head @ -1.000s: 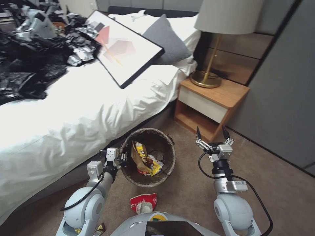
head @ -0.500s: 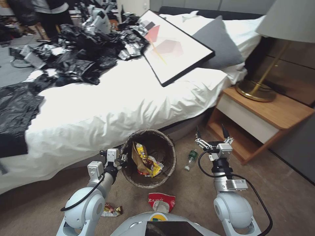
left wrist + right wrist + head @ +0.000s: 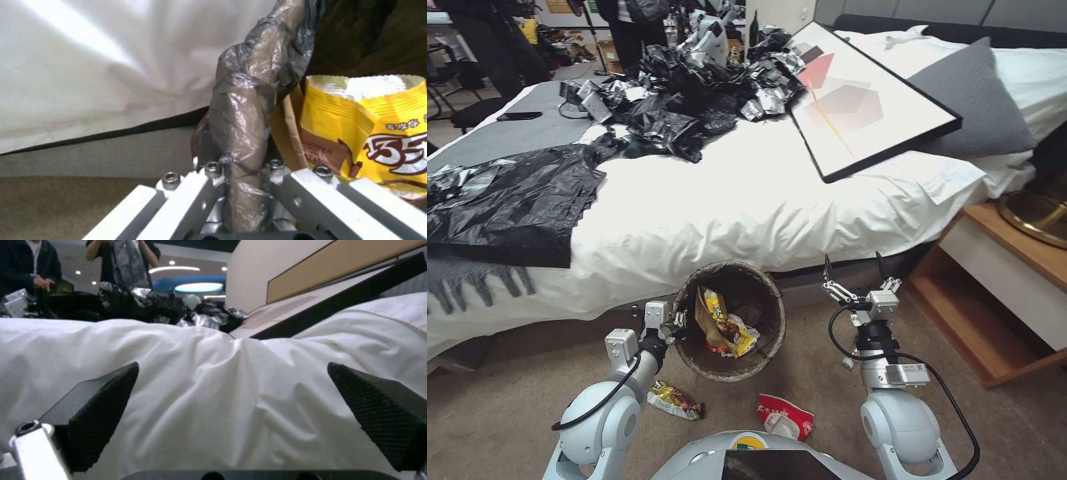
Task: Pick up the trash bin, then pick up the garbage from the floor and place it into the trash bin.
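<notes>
Gripping the round bag-lined trash bin (image 3: 730, 320) rim with my left gripper (image 3: 675, 327); right gripper (image 3: 854, 273) spread empty beside it, white-sheeted bed (image 3: 747, 200) behind, red carton (image 3: 786, 416) nearer me.

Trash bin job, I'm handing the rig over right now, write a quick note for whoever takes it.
Left gripper: shut on the trash bin at its bagged rim, bin held beside the bed.
Right gripper: open, empty, raised facing the bed.
Done: bin picked up; a yellow snack bag and other litter are inside.
Left: a shiny wrapper and a red carton lie on the floor near the base.
</notes>
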Tool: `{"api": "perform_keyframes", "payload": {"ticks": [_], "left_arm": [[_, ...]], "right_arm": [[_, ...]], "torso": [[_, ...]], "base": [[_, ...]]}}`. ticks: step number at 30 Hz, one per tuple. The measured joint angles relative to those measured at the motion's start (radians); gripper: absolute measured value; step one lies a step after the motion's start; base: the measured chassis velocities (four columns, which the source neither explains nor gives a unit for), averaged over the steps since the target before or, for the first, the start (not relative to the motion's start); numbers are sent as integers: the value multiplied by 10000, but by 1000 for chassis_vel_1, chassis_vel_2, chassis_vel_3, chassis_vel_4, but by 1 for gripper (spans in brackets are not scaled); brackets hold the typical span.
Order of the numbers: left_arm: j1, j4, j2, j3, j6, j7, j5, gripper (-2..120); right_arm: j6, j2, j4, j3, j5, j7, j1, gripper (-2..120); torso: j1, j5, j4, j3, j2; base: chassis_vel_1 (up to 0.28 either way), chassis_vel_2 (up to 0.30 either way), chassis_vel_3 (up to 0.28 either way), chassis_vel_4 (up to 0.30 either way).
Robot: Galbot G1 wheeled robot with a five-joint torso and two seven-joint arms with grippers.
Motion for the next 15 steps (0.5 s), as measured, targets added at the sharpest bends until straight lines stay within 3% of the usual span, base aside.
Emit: {"api": "perform_keyframes", "payload": {"ticks": [15], "left_arm": [[-9, 9, 6, 5, -15, 7, -35, 0]], "right_arm": [[-10, 12, 3, 14, 0, -23, 26, 100]], "torso": [[0, 0, -3, 0, 0]], "base": [[4, 3, 2, 3]]}}
